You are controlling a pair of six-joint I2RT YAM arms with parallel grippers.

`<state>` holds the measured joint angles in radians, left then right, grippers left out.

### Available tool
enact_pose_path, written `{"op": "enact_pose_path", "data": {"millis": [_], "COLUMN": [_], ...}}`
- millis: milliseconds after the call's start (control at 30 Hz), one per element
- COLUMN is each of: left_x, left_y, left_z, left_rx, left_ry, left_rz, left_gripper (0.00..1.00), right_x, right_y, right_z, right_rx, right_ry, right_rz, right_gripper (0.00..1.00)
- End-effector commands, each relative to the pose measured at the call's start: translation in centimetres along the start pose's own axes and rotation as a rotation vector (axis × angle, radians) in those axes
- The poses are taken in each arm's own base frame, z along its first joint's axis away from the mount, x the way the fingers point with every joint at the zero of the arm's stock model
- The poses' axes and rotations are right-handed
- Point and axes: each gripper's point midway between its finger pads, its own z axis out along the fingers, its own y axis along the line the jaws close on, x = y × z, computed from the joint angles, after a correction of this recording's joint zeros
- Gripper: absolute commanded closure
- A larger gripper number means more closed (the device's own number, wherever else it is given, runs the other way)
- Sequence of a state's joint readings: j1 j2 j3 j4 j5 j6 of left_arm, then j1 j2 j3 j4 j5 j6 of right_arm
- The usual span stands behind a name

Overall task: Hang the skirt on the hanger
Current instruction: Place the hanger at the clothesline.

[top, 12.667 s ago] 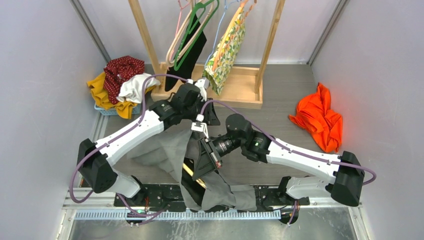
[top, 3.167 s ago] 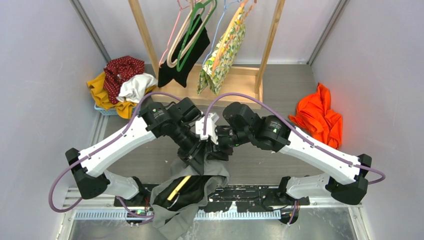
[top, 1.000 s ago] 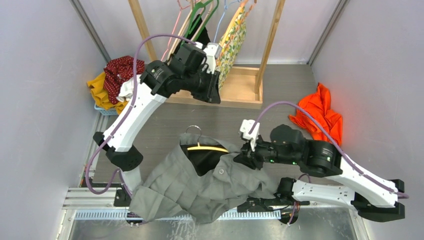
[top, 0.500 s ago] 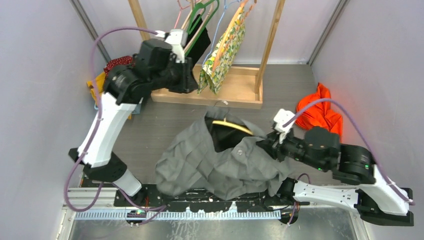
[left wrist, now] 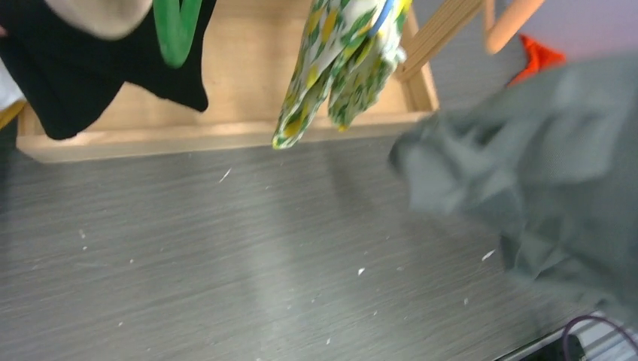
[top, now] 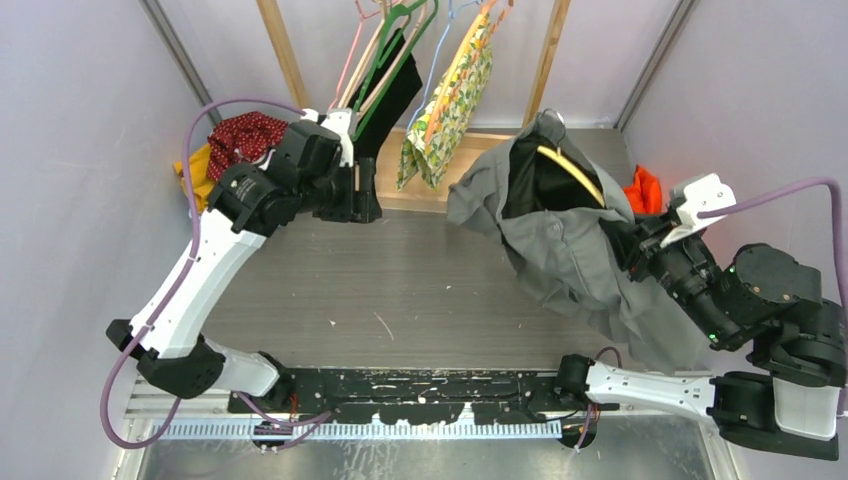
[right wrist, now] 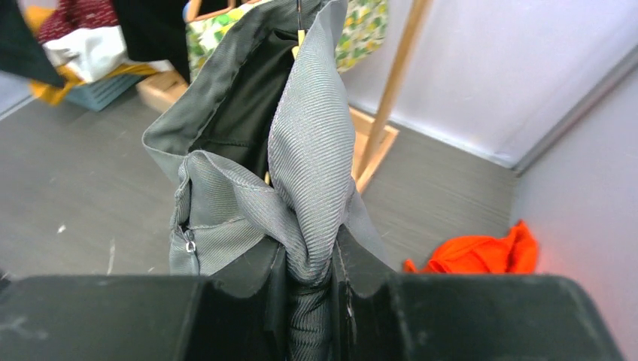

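The grey skirt (top: 570, 250) hangs over a pale wooden hanger (top: 572, 173), whose bar shows inside the dark waist opening. My right gripper (right wrist: 308, 259) is shut on a bunched fold of the skirt (right wrist: 308, 150) and holds it in the air at the right, with the top of the hanger close to the rack's right post (top: 546, 60). My left gripper (top: 360, 192) is up by the rack's wooden base, apart from the skirt. Its fingers do not show in the left wrist view, where the skirt (left wrist: 542, 173) is a blur at the right.
The wooden rack base (top: 480, 185) stands at the back. Green and pink hangers (top: 385, 50), a black garment (top: 388, 95) and a floral garment (top: 452, 100) hang from it. An orange cloth (top: 643, 188) lies right. A basket of clothes (top: 235, 150) sits back left.
My right arm has swung the skirt and hanger from the table's middle up and to the right, toward the rack's right post. My left arm has risen beside the rack base.
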<state>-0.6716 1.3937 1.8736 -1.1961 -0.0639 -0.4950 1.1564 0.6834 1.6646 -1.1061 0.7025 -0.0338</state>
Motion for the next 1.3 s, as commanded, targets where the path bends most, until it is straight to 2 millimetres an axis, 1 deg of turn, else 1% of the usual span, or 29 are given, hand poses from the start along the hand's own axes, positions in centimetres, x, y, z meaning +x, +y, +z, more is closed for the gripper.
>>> {"op": "enact_pose_path", "data": {"millis": [0,33,67,133,167,300,333,467,533,633,733,867,933,1000,1100,1267], "left_x": [-0.9,-0.3,0.1,0.7,1.2,2.9,3.3,5.0,5.6,6.1,6.5,6.8,6.9,7.0,7.4,7.4], "left_y": [1.1,1.6,1.9,2.3,2.4,2.4,2.4,2.6,2.6,2.7,2.8,2.9,2.8,2.9,3.0,3.1], "left_z": [-1.2,-0.9,-0.5,-0.8,-0.6,0.0,0.2,0.6,0.6,0.4,0.2,0.2,0.3,0.4,0.6,0.4], "left_rx": [-0.007,-0.019,-0.029,-0.024,-0.017,0.012,0.02,0.034,0.04,0.05,0.056,0.057,0.059,0.059,0.055,0.051], "left_ry": [-0.101,-0.093,-0.085,-0.094,-0.09,-0.065,-0.055,-0.028,-0.023,-0.022,-0.024,-0.022,-0.018,-0.015,-0.009,-0.015], "left_rz": [-0.049,-0.058,-0.065,-0.08,-0.085,-0.107,-0.11,-0.12,-0.125,-0.13,-0.133,-0.133,-0.134,-0.137,-0.143,-0.149], "left_gripper": [0.28,0.15,0.07,0.05,0.05,0.02,0.0,0.0,0.0,0.01,0.01,0.01,0.01,0.01,0.01,0.0], "right_x": [-6.1,-6.9,-7.8,-9.5,-10.2,-12.9,-13.7,-15.1,-15.3,-15.5,-15.3,-14.7,-14.9,-15.0,-14.9,-14.0], "right_y": [-1.2,-0.9,-0.9,-0.4,0.1,1.1,1.3,1.6,1.0,-0.1,-0.7,-1.7,-2.4,-3.0,-4.4,-6.1], "right_z": [2.6,3.2,3.7,4.7,5.5,7.5,8.0,10.0,11.2,12.3,12.1,11.6,11.8,12.3,13.8,17.4], "right_rx": [0.196,0.21,0.234,0.258,0.269,0.327,0.345,0.424,0.47,0.476,0.462,0.496,0.507,0.512,0.521,0.494], "right_ry": [-0.158,-0.178,-0.196,-0.237,-0.245,-0.29,-0.3,-0.289,-0.283,-0.286,-0.291,-0.286,-0.294,-0.295,-0.287,-0.268], "right_rz": [0.054,0.051,0.057,0.068,0.066,0.083,0.082,0.086,0.089,0.129,0.158,0.15,0.151,0.15,0.157,0.193], "right_gripper": [0.99,0.99,0.99,0.99,0.99,0.99,0.99,0.99,0.99,0.99,0.99,0.99,0.99,0.99,0.99,0.99]}}
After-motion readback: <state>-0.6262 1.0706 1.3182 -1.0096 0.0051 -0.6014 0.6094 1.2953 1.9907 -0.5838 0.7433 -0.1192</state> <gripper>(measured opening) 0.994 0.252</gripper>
